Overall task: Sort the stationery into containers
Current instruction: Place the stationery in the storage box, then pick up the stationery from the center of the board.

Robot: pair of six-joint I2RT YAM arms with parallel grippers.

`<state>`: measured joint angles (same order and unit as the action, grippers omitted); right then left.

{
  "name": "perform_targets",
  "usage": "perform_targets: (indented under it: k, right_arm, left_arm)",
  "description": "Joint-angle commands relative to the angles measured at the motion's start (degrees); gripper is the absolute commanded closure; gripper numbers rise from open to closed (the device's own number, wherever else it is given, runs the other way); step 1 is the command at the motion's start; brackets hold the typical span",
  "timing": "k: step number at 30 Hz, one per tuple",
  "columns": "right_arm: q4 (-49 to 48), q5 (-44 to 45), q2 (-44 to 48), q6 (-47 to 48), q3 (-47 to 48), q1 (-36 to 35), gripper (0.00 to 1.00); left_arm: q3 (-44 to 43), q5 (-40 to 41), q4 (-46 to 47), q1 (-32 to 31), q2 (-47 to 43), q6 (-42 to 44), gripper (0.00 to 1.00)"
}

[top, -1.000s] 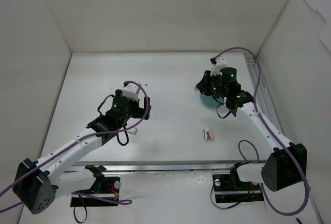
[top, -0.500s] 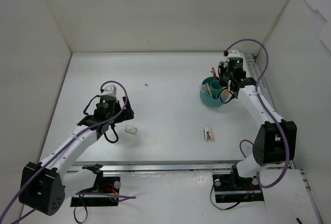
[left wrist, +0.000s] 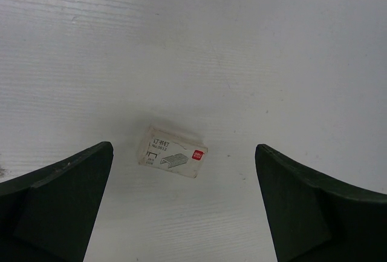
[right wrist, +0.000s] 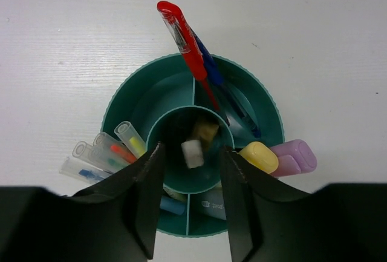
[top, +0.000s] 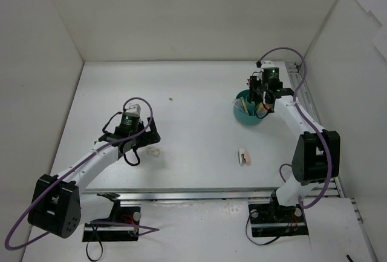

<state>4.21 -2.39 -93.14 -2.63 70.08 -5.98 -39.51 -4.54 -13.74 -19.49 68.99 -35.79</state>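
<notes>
The round teal organiser (top: 244, 114) stands at the far right. In the right wrist view its rim (right wrist: 124, 95) rings divided compartments. They hold a red pen (right wrist: 186, 47), a blue pen (right wrist: 225, 95), yellow (right wrist: 259, 156) and purple (right wrist: 294, 155) markers and clear-capped markers (right wrist: 103, 152). A white eraser (right wrist: 192, 153) and a tan eraser (right wrist: 205, 132) lie in the centre well. My right gripper (right wrist: 191, 153) is open and empty right above that well. My left gripper (left wrist: 182, 150) is open over a small white staple box (left wrist: 172, 153) lying flat on the table.
A small white and pink item (top: 243, 157) lies on the table near the front, below the organiser. The staple box also shows in the top view (top: 153, 151). White walls close the table (top: 193, 92) on three sides.
The left gripper drew back left off the staple box, leaving it on the table, then moved over it again. The right arm swung off the organiser, uncovering it, and now hovers over its centre well.
</notes>
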Motion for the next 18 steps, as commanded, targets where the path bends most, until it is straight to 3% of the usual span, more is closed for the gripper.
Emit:
perform_targets:
  k: [1, 5, 6, 7, 9, 18]
  right_arm:
    - [-2.0, -0.3, 1.0, 0.1, 2.3, 0.2, 0.6]
    - [-1.8, -3.0, 3.1, 0.1, 1.7, 0.2, 0.49]
    - [-1.9, -4.4, 4.5, 0.1, 1.4, 0.3, 0.38]
    - [-1.9, -4.9, 5.2, 0.1, 1.2, 0.3, 0.34]
    - [-1.9, -6.0, 7.9, 0.2, 0.3, 0.3, 0.05]
    - [-2.0, -6.8, 17.6, -0.1, -4.7, 0.1, 0.02]
  left_arm:
    - [-0.7, -0.2, 2.4, 0.4, -0.3, -0.9, 0.0]
    - [-0.7, -0.3, 2.7, 0.4, 0.8, -0.5, 0.0]
    - [-0.7, -0.3, 2.8, 0.4, 1.1, -0.3, 0.0]
    - [-0.6, -0.6, 2.8, 0.4, 1.7, -0.3, 0.0]
    - [-1.4, -0.2, 1.7, 0.4, 2.5, -1.4, 0.0]
    - [-5.1, 2.0, -8.9, -1.3, 9.3, -15.2, 0.0]
